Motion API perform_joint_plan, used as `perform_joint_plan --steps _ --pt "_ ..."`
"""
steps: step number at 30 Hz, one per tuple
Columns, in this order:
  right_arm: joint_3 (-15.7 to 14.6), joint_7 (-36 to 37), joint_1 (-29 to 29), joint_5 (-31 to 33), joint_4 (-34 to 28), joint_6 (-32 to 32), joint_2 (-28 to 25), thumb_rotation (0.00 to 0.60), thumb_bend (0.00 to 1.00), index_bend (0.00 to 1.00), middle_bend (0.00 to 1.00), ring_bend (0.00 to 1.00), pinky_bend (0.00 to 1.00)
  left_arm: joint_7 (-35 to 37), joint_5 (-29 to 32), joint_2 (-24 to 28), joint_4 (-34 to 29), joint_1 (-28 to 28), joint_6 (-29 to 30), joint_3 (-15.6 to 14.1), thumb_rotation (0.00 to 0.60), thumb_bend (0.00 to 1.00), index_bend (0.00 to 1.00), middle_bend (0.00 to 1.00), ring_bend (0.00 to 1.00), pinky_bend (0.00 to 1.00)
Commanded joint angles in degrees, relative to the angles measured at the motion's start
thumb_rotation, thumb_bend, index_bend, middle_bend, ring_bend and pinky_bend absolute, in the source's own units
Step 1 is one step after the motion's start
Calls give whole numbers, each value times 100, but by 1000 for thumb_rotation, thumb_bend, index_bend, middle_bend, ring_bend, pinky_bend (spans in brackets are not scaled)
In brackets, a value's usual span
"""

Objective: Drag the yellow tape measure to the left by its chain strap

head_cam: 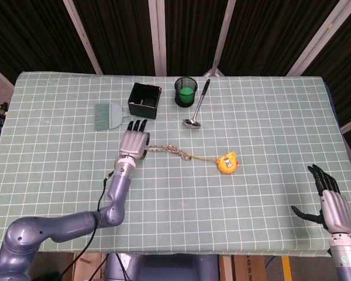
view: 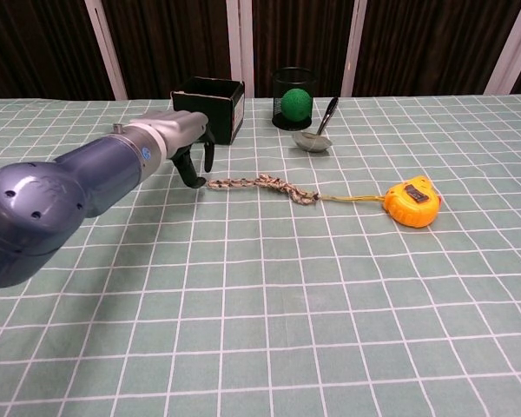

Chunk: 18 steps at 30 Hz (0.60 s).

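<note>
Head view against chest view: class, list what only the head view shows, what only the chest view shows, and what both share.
Only the head view shows the right hand, open near the table's right corner, and the green brush. The chest view shows no object the head view lacks; only it gives a low side look at the left hand by the chain strap. Both share the yellow tape measure, black box, mesh cup and ladle.

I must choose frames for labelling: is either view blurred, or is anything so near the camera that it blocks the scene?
Head view: sharp and evenly lit, with the chain strap and tape measure clear. Chest view: the left arm looms large near the lens and hides much of the left hand.
</note>
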<state>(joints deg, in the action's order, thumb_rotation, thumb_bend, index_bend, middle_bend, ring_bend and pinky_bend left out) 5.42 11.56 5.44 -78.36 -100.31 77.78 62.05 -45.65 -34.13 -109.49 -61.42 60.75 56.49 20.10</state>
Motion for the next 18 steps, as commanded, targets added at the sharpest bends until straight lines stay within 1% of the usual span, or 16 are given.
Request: perform_joint_plan --steps 1,10,18 --pt "3 8 -1 2 0 0 -3 600 194 0 0 0 0 -47 46 -141 199 86 -120 -7 600 448 506 18 0 0" --pt "19 62 -1 32 -2 -15 -13 600 193 0 0 0 0 -6 -53 -334 475 212 -288 -11 600 448 509 19 0 0" --pt "17 70 -5 26 -2 -11 -17 600 193 0 0 0 0 31 -102 -404 584 229 -324 -3 600 459 515 22 0 0"
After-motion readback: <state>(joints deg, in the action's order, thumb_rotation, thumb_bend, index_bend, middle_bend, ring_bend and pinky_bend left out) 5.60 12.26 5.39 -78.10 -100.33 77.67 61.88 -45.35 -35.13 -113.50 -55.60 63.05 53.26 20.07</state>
